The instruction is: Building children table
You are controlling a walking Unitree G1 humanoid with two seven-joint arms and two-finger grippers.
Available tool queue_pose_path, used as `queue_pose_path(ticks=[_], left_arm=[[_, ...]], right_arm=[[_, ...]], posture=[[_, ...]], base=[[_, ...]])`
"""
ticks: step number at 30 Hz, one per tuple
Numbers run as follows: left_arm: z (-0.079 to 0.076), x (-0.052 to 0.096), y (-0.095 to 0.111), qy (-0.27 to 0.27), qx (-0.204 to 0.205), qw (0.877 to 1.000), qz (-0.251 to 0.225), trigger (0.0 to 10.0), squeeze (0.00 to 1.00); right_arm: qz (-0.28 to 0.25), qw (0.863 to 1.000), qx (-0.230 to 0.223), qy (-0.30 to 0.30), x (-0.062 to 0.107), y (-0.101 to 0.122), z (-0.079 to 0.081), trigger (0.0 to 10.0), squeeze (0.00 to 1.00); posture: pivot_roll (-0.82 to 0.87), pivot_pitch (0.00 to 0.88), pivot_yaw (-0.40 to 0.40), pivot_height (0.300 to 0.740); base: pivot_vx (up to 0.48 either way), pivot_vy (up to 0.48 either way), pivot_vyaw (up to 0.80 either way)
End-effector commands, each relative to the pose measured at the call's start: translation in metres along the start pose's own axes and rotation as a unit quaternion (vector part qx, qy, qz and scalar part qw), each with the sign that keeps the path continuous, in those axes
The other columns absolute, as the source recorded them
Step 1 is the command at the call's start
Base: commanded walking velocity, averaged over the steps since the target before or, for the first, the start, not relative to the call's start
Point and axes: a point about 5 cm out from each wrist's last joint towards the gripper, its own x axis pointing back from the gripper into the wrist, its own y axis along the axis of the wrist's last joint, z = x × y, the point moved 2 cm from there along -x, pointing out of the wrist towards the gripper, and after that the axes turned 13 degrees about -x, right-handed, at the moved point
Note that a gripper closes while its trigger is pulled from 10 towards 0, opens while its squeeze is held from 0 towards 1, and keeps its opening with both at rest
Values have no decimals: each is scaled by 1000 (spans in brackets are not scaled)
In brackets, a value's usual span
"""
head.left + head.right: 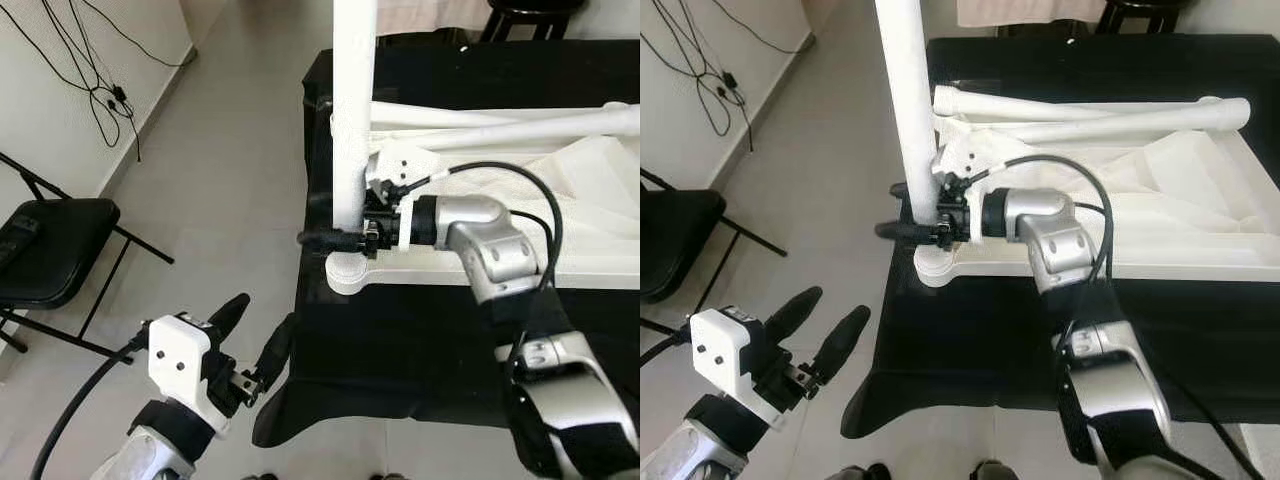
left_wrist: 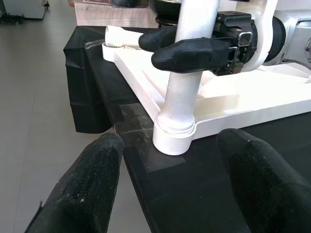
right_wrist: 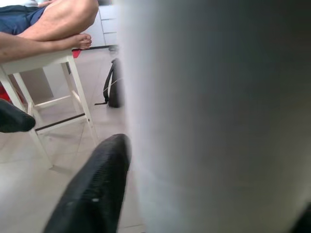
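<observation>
Upright white leg in tabletop socket

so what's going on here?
The robot is putting a white children's table together. The tabletop lies upside down on a black-covered surface. The right claw is shut on a white leg standing upright in the corner socket. The left claw hovers open, lower down, off the near corner, holding nothing. Two more legs lie on the tabletop.
</observation>
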Motion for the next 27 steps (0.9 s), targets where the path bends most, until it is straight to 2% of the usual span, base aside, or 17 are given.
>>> queue_pose_path(ticks=[1, 5, 7, 8, 11, 12, 13, 14, 15, 16, 17, 18, 19, 22, 24, 26, 27], left_arm=[[-2, 2, 0, 0, 4, 1000, 3, 10000, 0], [-3, 2, 0, -2, 6, 1000, 3, 10000, 0], [-3, 2, 0, -2, 6, 1000, 3, 10000, 0], [-3, 2, 0, -3, 7, 1000, 2, 10000, 0], [-3, 3, -1, -2, 7, 1000, 2, 10000, 0], [-2, 3, -1, -2, 7, 1000, 2, 10000, 0], [-1, 3, -2, -1, 6, 1000, 2, 10000, 0], [-1, 3, -2, -1, 6, 1000, 2, 10000, 0], [1, 3, -2, 0, 6, 1000, 3, 10000, 0], [2, 2, -3, -1, 5, 1000, 2, 10000, 0], [2, 2, -3, -1, 5, 1000, 2, 10000, 0], [2, 1, -4, -2, 5, 1000, 2, 10000, 0], [2, 1, -5, -4, 5, 1000, 2, 10000, 0], [2, 0, -6, -6, 6, 1000, 3, 10000, 0], [2, -1, -7, -10, 6, 1000, 3, 10000, 0], [2, -1, -7, -10, 6, 1000, 2, 10000, 0], [2, -2, -7, -8, 6, 1000, 2, 10000, 0]], right_arm=[[5, 999, 2, 34, -4, -2, 4, 0, 0], [11, 999, 3, 31, 8, -6, 2, 0, 0], [11, 999, 3, 31, 8, -6, 2, 0, 0], [11, 1000, 1, 4, 19, -14, 4, 0, 0], [8, 1000, -3, -18, 24, -19, 5, 0, 0], [-2, 997, -17, -72, 21, -27, 7, 0, 0], [-53, 957, -52, -281, 22, -34, -11, 0, 0], [-53, 957, -52, -281, 22, -34, -11, 0, 0], [-78, 894, -83, -433, 32, -43, -21, 0, 0], [-46, 873, -116, -471, 34, -67, -4, 0, 0], [-46, 873, -116, -471, 34, -67, -4, 0, 0], [-27, 868, -128, -480, 33, -81, 13, 0, 0], [-14, 880, -133, -456, 29, -88, 25, 0, 0], [-8, 886, -135, -444, 27, -92, 31, 0, 0], [-8, 902, -121, -413, 17, -86, 31, 0, 0], [-6, 907, -115, -404, 14, -84, 32, 0, 0], [-3, 909, -106, -402, 12, -82, 32, 2706, 0]], posture=[[28, 218, 15, 740], [20, 210, 12, 740], [20, 210, 12, 740], [9, 204, 7, 740], [6, 203, 5, 740], [2, 196, 1, 740], [-12, 194, 4, 740], [-12, 194, 4, 740], [-12, 194, 4, 740], [-23, 192, 14, 740], [-23, 192, 14, 740], [-24, 184, 23, 740], [-35, 167, 31, 740], [-35, 167, 31, 740], [-25, 154, 19, 740], [-24, 155, 18, 740], [-24, 155, 18, 740]], base=[[0, 0, 0], [0, 0, 0], [0, 0, 0], [0, 0, 0], [0, 0, 0], [0, 0, 0], [0, 0, 0], [0, 0, 0], [0, 0, 0], [0, 0, 0], [0, 0, 0], [0, 0, 0], [0, 0, 0], [0, 0, 0], [0, 0, 0], [0, 0, 0], [0, 0, 0]])
